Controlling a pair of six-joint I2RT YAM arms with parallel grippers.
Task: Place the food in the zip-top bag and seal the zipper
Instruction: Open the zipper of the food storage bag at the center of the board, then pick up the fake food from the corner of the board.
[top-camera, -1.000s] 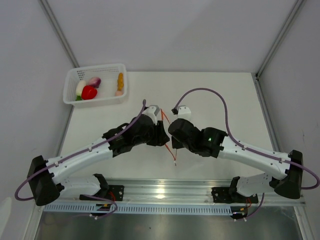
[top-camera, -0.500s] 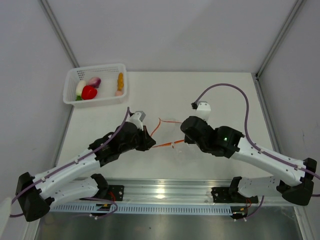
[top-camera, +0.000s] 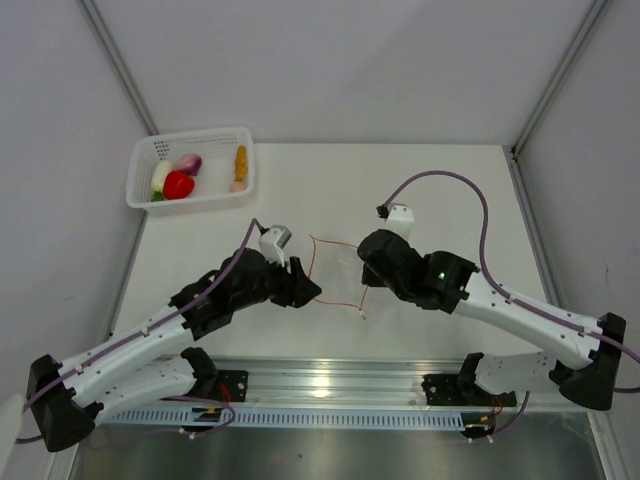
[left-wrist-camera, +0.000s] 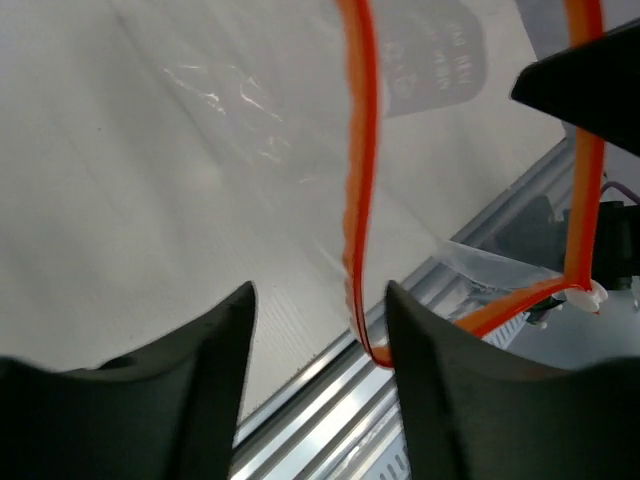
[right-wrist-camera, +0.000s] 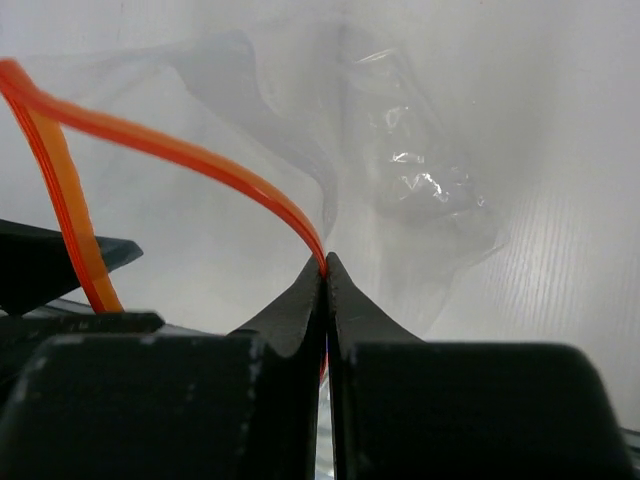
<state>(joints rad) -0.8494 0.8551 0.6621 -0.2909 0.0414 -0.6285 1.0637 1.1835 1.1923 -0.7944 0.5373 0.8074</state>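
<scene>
The clear zip-top bag (top-camera: 338, 276) hangs between my two grippers over the table's middle, with its orange-red zipper (top-camera: 335, 241) spread into an open loop. My right gripper (top-camera: 362, 268) is shut on the zipper strip (right-wrist-camera: 200, 160), and the crinkly bag (right-wrist-camera: 420, 190) sags beyond it. My left gripper (left-wrist-camera: 320, 300) is open; the strip (left-wrist-camera: 362, 150) runs between its fingers, close to the right one. The food lies in the white basket (top-camera: 190, 135): a red round one (top-camera: 178, 184), a white-and-green one (top-camera: 160, 178), a purple one (top-camera: 191, 163) and an orange-yellow long one (top-camera: 240, 160).
The basket stands at the table's far left corner. A metal rail (top-camera: 330, 380) runs along the near edge, between the arm bases. Purple cables (top-camera: 440, 180) loop above the right arm. White walls close in the table on the left, back and right.
The grippers were close together, then moved apart and drew the strip taut. Now the left gripper has opened and the bag mouth has spread into an open loop.
</scene>
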